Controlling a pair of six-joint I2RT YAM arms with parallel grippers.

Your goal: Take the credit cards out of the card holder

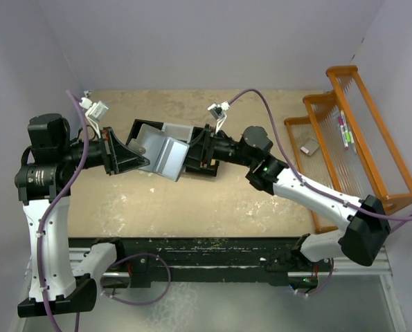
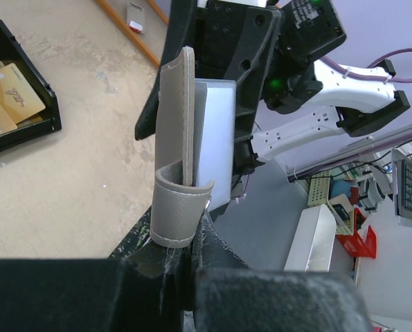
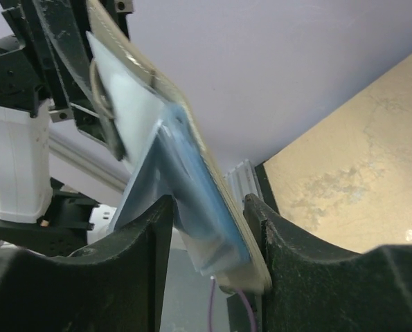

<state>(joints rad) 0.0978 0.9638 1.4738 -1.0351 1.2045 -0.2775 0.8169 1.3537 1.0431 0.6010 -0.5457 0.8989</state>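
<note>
Beige table [image 1: 226, 200] under lavender walls, and I'm working above it with both arms meeting mid-air. Furthest left, my left claw [image 2: 192, 235] is clamped tight on the clasp-side leaf of the holder [image 1: 165, 158], which it carries clear of the table, edge-on to that wrist camera with its leaves slightly spread. Behind it sits the black bin [image 2: 43, 128] with a few gold cards [image 2: 15, 93] already inside. A pale card [image 2: 216, 131] shows in the holder's inner pocket (it reads bluish from the other wrist). Next comes my right claw [image 3: 209, 214], jaws parted on either side of the holder's free edge; whether they press on anything I cannot tell. Off to the right stands the orange rack [image 1: 372, 138], not involved. My worry is the next closing: if the right jaws catch the leather leaf along with the card, the pull will drag the whole holder and could twist it out of the left claw's narrow hold on the clasp-side leaf. If they catch only the card's corner, it may slip free and drop outside the bin.
</note>
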